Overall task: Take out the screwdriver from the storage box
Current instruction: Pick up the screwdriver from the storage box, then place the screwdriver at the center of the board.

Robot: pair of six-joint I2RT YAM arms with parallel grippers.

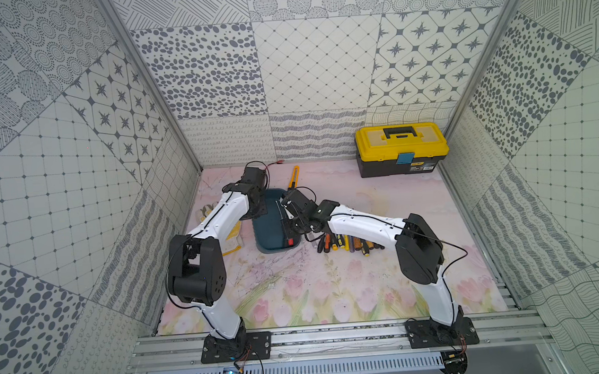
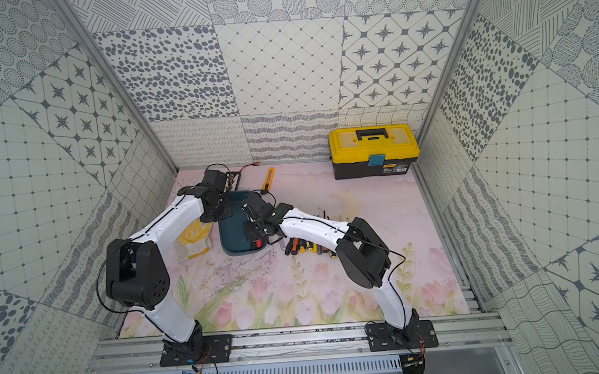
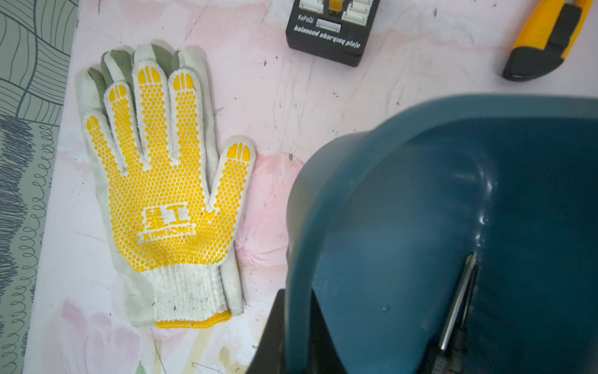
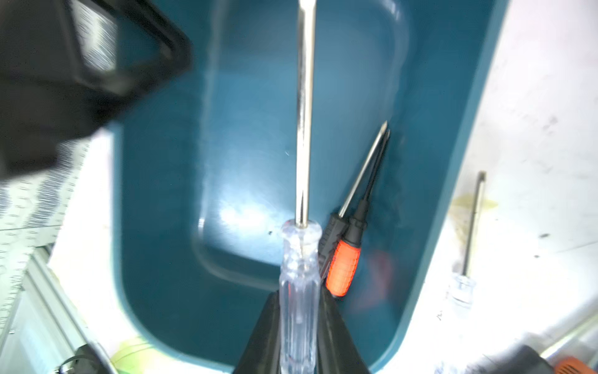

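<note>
Meanwhile, right gripper (image 4: 299, 327) clamped on clear-handled screwdriver (image 4: 300, 278) above storage box (image 1: 270, 229) near worktop's left edge; left gripper (image 3: 293, 333) closed on box rim.

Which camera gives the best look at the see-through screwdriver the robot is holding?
The right wrist view: the clear-handled screwdriver fills the frame, pinched in the right end effector above the storage box. In both top views the arm largely hides it; the left wrist view doesn't show it.

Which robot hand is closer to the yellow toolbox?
Right. The right gripper holds a screwdriver over the blue bin; the left gripper clamps its far rim, farther from the toolbox.
</note>
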